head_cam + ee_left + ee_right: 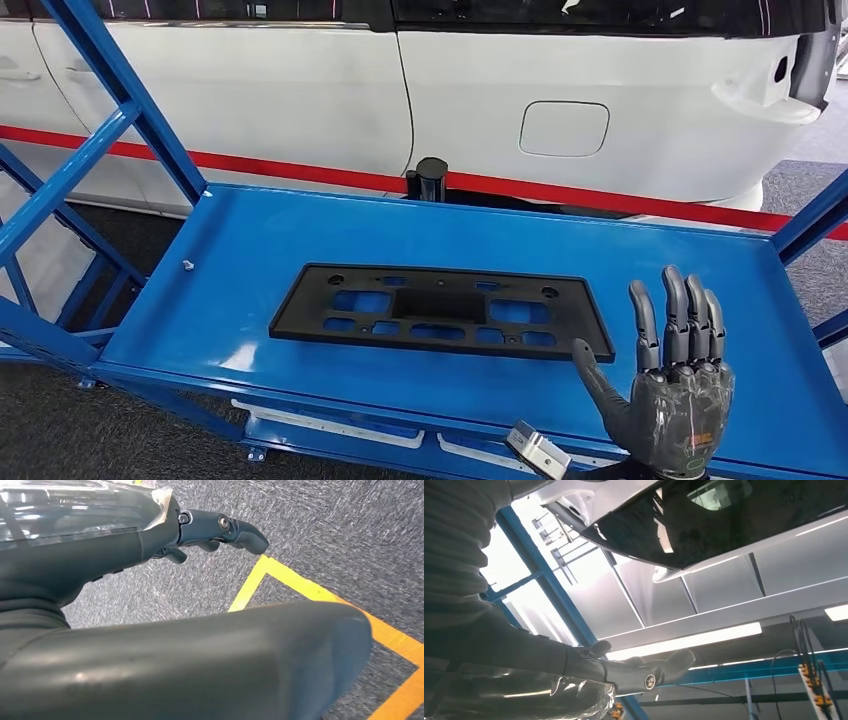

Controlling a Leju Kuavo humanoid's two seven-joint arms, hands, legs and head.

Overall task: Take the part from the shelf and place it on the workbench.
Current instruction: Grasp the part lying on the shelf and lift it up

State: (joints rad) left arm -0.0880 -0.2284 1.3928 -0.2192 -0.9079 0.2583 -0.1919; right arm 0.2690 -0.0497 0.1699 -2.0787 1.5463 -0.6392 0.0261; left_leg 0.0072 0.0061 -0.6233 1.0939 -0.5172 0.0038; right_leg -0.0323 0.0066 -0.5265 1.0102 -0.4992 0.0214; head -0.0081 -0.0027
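one flat black part [440, 310], rectangular, many cutouts.

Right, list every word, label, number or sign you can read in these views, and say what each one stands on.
No readable text in any view.
Black part on the blue shelf: plain, no lettering visible.
White car behind the shelf: no badge or text visible.
Right hand: a small coloured spot on its back, too small to read.
Yellow floor line in the left wrist view: a plain stripe, no writing.
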